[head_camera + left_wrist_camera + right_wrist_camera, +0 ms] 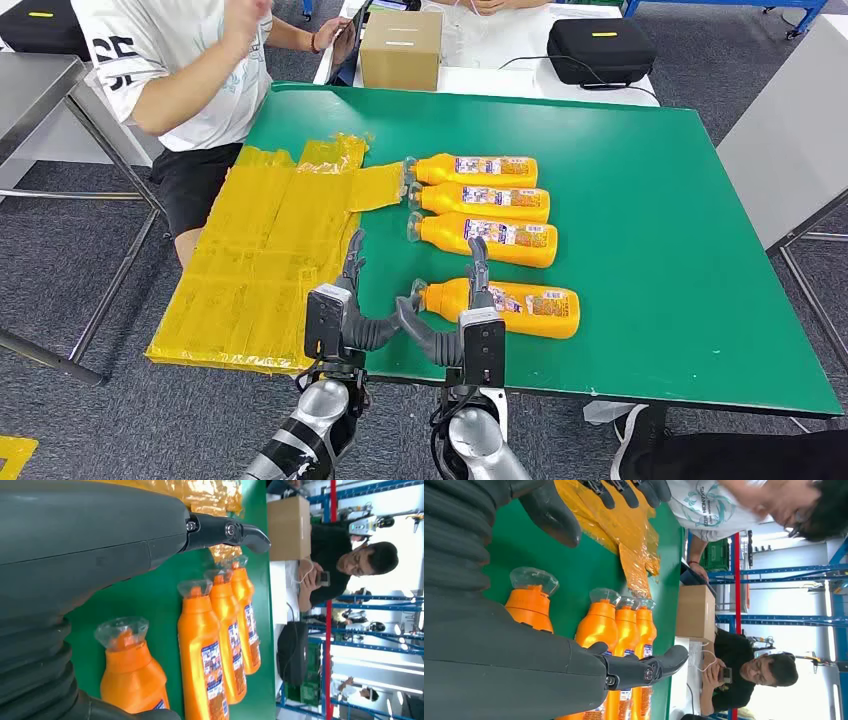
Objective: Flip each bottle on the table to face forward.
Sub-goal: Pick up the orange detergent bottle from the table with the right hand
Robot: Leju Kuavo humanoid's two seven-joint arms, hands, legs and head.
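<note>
Orange plastic bottles [487,199] lie label-up on the green table [650,250]. The right hand [476,290] rests over the nearest bottle [520,306]; it is open and empty. The left hand [345,290] hovers empty, fingers extended.

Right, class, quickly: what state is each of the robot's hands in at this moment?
Left hand: open, holding nothing, over the green table.
Right hand: open, fingers spread above the nearest orange bottle, not gripping it.

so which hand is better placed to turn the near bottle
Right, likely. The right hand hangs directly over the nearest bottle, fingers reaching across its neck end. The left hand sits off to the side, near the yellow plastic sheet, away from that bottle's body.
</note>
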